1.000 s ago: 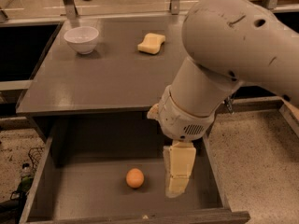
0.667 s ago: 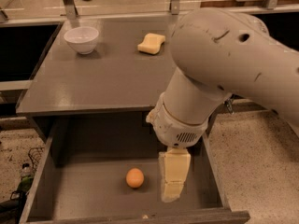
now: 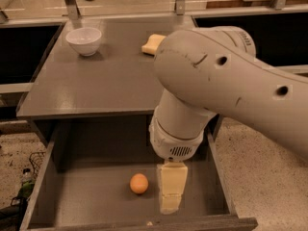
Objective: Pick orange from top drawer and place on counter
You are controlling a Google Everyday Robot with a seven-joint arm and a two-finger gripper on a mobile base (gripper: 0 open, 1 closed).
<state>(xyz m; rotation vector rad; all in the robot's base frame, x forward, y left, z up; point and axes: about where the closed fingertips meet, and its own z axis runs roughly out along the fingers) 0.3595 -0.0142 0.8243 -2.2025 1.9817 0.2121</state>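
White bowl (image 3: 83, 40) at back left; pale yellow sponge (image 3: 151, 44) well apart to its right.

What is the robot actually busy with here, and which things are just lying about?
Part of the job: the orange, lying in the open top drawer; the counter above it; the gripper, down in the drawer just right of the orange as the camera sees it.

Just lying about: the white bowl and the yellow sponge, both at the counter's far end.

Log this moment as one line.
gripper: in top drawer, beside orange, apart | orange: on drawer floor, not grasped | counter: no orange
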